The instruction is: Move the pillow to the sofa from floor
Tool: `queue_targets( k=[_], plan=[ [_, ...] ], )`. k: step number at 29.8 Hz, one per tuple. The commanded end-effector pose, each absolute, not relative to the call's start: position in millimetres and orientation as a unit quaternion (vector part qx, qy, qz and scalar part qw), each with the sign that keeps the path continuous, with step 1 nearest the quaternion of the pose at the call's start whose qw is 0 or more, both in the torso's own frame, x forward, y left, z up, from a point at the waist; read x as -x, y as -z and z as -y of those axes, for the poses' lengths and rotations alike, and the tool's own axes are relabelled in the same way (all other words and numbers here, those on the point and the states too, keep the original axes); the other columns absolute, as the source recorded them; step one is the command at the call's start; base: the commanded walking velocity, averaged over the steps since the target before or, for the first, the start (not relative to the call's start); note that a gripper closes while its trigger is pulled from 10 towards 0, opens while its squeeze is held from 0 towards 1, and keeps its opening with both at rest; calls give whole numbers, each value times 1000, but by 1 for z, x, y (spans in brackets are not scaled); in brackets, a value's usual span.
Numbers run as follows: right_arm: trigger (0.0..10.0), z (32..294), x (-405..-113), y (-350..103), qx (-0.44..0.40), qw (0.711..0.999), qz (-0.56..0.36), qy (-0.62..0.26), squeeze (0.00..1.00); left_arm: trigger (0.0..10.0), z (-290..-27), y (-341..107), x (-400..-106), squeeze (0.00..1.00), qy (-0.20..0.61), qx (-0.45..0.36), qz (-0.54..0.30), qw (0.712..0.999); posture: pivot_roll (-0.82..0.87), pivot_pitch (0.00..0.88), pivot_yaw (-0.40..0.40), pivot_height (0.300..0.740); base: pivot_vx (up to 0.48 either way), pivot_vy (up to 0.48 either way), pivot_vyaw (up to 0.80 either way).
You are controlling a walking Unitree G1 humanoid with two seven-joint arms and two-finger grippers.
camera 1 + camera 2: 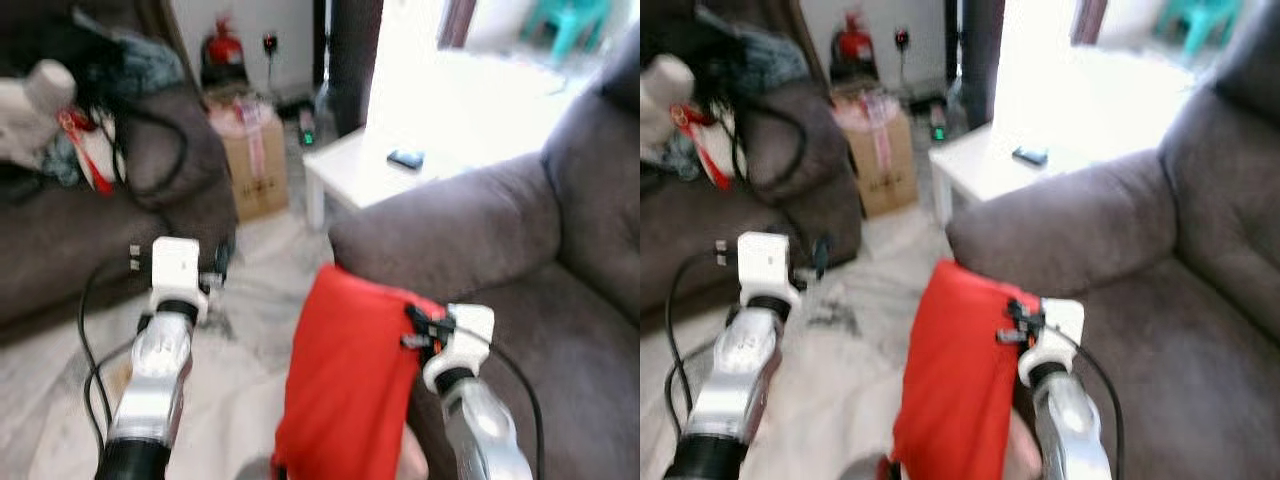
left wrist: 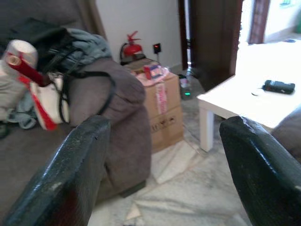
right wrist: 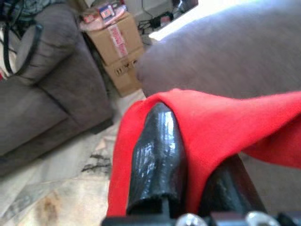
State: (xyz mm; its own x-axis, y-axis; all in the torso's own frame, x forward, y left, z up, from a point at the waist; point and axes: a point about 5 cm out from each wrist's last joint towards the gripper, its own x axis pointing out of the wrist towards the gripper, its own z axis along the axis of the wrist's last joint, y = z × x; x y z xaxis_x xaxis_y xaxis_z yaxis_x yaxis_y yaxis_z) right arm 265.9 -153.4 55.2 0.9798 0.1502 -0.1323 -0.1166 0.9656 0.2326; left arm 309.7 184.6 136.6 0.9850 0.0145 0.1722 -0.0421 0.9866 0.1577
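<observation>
The red pillow hangs off the floor in front of me, its top edge just below the rounded armrest of the grey sofa on my right. My right gripper is shut on a fold of the pillow's red cloth, with one black finger pressed against the fabric. My left gripper is held up to the left of the pillow, open, with nothing between its fingers.
A second dark sofa piled with bags and clothes stands on the left. A cardboard box and a low white table with a dark device lie ahead. A fire extinguisher stands by the far wall. Pale floor lies below.
</observation>
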Motion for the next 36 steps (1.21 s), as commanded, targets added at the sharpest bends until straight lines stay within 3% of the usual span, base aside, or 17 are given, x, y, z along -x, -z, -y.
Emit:
queue_targets(
  k=[1,36],
  plan=[
    [10000,161,-279,-99,-105,992,33,-61,0,10000,-183,-135,-309,0,-7,-93,81,992,74,0,-38,740,0,0,0],
    [10000,157,-286,-118,-129,988,54,-71,0,10000,-184,-133,-309,0,-3,-95,75,993,74,0,-29,740,0,0,0]
  ],
)
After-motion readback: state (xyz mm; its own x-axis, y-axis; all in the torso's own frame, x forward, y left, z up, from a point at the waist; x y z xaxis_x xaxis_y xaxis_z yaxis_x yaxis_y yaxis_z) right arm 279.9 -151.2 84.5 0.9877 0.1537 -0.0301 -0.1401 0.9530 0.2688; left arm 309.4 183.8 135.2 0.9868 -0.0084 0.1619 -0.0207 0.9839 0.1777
